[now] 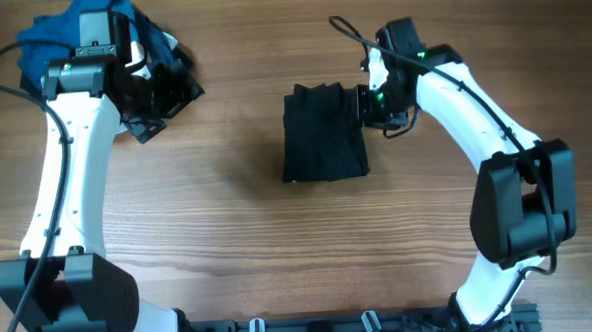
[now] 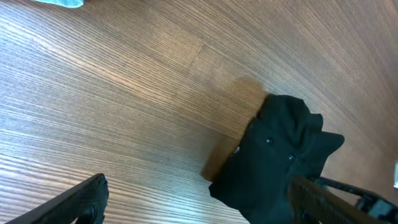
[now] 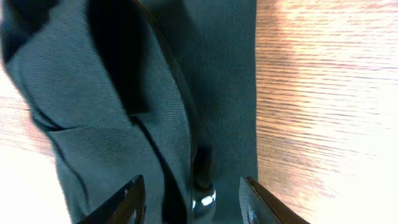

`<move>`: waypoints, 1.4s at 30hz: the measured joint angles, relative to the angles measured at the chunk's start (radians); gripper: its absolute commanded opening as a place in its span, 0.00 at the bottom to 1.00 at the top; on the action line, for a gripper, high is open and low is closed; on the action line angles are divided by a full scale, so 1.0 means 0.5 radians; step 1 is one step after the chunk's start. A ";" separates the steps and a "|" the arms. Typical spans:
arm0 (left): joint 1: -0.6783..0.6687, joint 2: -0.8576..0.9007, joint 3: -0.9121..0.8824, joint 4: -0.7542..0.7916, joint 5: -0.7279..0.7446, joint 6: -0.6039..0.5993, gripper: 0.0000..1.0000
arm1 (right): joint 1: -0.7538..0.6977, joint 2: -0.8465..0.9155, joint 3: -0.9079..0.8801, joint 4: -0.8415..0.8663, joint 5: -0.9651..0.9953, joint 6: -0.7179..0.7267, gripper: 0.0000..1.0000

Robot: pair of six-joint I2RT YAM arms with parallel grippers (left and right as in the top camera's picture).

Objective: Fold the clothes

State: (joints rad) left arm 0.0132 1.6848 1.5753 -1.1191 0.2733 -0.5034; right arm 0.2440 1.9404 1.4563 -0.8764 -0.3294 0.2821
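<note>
A folded black garment lies at the table's middle. My right gripper is at its right edge, open. In the right wrist view the fingers straddle the dark fabric, with a shiny metal button between them. My left gripper is at the far left over bare table. In the left wrist view it is open, and the black garment lies by its right finger.
A blue garment is heaped at the far left corner under the left arm; its pale edge shows in the left wrist view. Bare wooden table surrounds the folded garment. A black rail runs along the near edge.
</note>
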 measured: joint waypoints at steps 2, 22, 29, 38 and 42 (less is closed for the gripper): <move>0.000 0.000 0.000 0.001 0.000 0.000 0.92 | 0.000 -0.001 -0.101 0.108 -0.085 -0.005 0.41; 0.000 0.000 0.000 0.001 -0.001 0.000 0.93 | 0.000 -0.028 -0.185 0.218 -0.135 0.063 0.04; 0.000 0.001 0.000 0.001 0.000 0.000 0.92 | -0.002 -0.144 -0.045 0.174 0.048 0.064 0.04; 0.000 0.001 0.000 0.001 0.000 0.000 0.93 | -0.002 -0.144 -0.045 0.145 0.401 0.101 0.04; 0.000 0.001 0.000 0.000 0.000 0.000 0.93 | -0.002 -0.133 -0.045 0.176 0.491 0.108 0.04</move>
State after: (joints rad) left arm 0.0132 1.6852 1.5753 -1.1191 0.2733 -0.5034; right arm 0.2432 1.8740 1.4338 -0.7883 -0.0837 0.3363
